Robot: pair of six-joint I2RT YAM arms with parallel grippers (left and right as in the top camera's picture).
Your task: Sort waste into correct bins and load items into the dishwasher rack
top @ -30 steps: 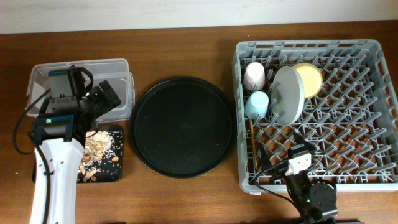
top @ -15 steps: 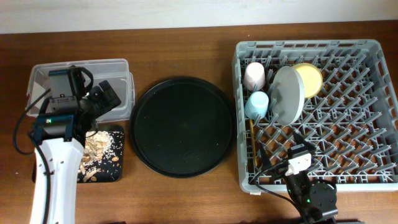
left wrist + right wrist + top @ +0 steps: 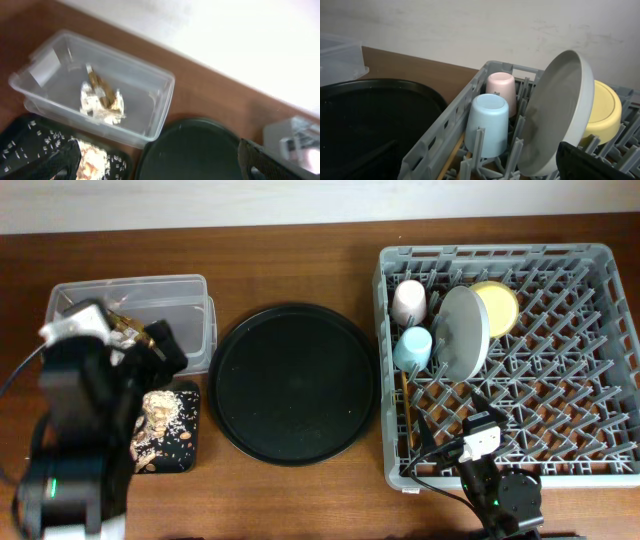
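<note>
The clear tub (image 3: 160, 97) holds the crumpled white tissue (image 3: 92, 102) and the gold-brown wrapper (image 3: 102, 90). Beige scraps (image 3: 158, 418) lie on the flat black tray (image 3: 185, 450). My left gripper (image 3: 155, 358) hangs open and empty, high over the near corner of the tub and the flat tray. In the grey rack (image 3: 600, 340) stand the pink cup (image 3: 501, 90), blue cup (image 3: 487, 125), grey-white plate (image 3: 560, 125) and yellow bowl (image 3: 605, 112). The chopsticks (image 3: 404, 395) lie along its left wall. My right gripper (image 3: 450, 418) is open and empty over the rack's front left.
The big round black tray (image 3: 292, 383) sits between the bins and the rack, with nothing on it. The rack's right half is bare pegs. A pale wall runs behind the table.
My left arm has risen almost straight up, its gripper still open. The right arm has not moved.
</note>
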